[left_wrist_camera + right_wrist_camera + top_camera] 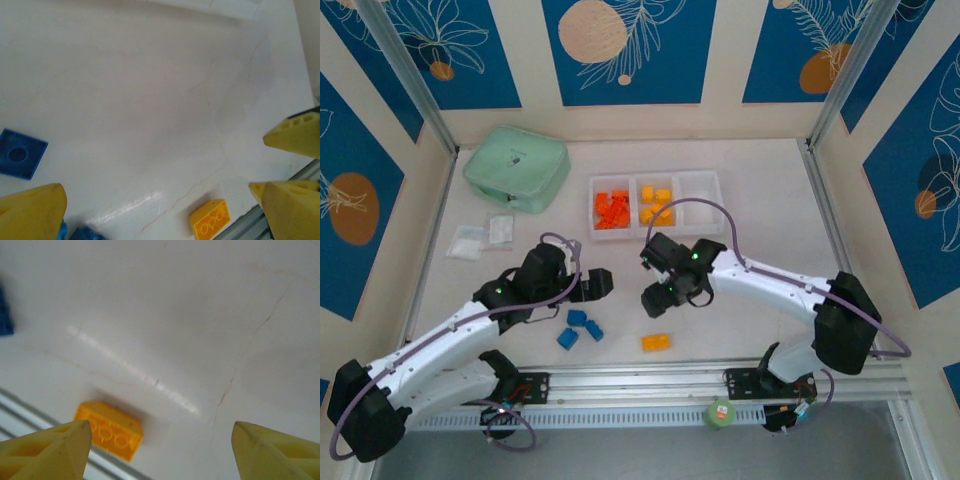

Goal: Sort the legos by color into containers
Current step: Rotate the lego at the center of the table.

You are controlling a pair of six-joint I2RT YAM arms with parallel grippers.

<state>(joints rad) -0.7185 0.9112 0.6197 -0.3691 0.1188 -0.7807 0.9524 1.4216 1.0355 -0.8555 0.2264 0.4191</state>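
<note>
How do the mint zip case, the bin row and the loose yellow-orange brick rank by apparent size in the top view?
1. Tied, too close to rank: bin row and mint zip case.
2. Far smaller: loose yellow-orange brick.

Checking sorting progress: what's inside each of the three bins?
The left bin holds red-orange bricks, the middle bin yellow-orange bricks. The right bin looks empty, though the right arm's cable covers a strip of it.
</note>
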